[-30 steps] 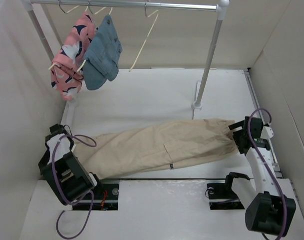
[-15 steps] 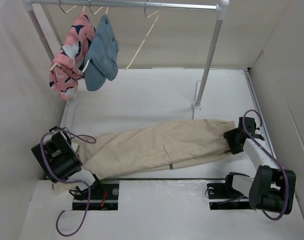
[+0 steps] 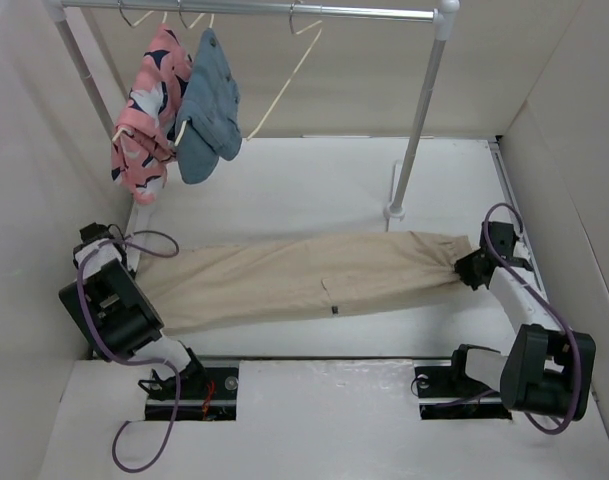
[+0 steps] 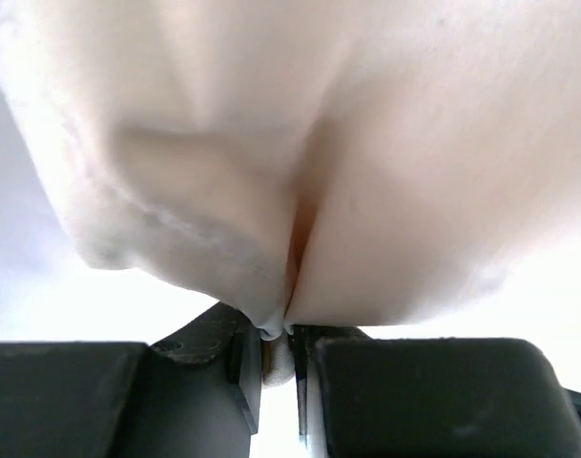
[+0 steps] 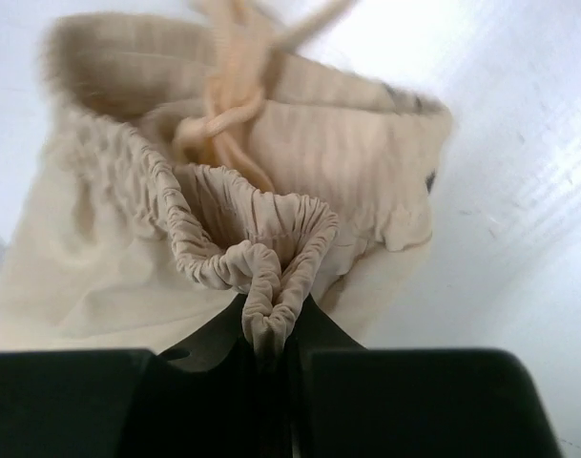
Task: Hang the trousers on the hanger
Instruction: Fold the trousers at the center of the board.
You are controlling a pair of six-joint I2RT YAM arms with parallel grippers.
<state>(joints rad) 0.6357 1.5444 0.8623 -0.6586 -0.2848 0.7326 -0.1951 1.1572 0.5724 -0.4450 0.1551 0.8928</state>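
Your left gripper (image 4: pixel 282 336) is pinched tight on a fold of the trousers (image 3: pixel 304 282) at their hem end, and cloth bulges just above its fingers. Your right gripper (image 5: pixel 269 345) is clamped on the gathered elastic waistband, with the drawstring knot just behind the pinch. Between the two, the trousers lie drawn out long across the table (image 3: pixel 314 190). The hanger (image 3: pixel 283 85) hangs tilted from the rail (image 3: pixel 284 10), well apart from them, beside the blue garment (image 3: pixel 209 110)
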